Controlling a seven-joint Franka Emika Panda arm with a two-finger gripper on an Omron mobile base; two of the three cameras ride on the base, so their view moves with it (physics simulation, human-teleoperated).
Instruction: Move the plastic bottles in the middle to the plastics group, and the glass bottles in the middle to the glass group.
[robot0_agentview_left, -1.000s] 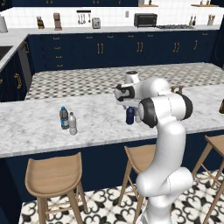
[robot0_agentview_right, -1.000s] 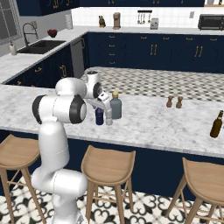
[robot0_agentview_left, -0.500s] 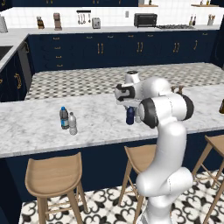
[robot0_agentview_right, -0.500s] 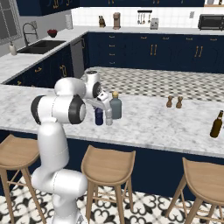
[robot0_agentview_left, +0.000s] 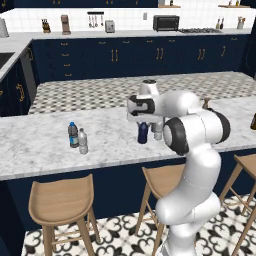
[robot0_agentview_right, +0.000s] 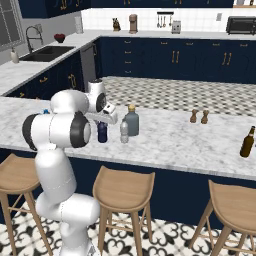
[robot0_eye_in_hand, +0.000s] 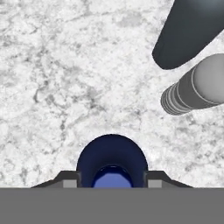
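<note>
Gripper (robot0_eye_in_hand: 112, 179) pinching navy bottle (robot0_eye_in_hand: 112, 159) from above — fingertips (robot0_eye_in_hand: 70, 178) against both sides; standing upright on marble surface (robot0_eye_in_hand: 65, 78), long axis vertical, cap up. Just beside: clear bottle (robot0_agentview_right: 124, 131) and cork-topped glass bottle (robot0_agentview_right: 132, 122), both upright.

A glossy white arm (robot0_agentview_left: 192, 150) is rising through the lower right of the left base view, built from fat rounded segments that are bulging like stacked capsules. Dark charcoal rings are wrapping its joints, the largest showing as a round black band near the centre right of that frame. In the right base view the same arm (robot0_agentview_right: 57, 150) is filling the lower left, with a black disc capping its big elbow segment. A white hand block with a dark face is sitting at its end. In the hand view, two small dark grey fingertips (robot0_eye_in_hand: 69, 179) are poking up at the bottom centre.
</note>
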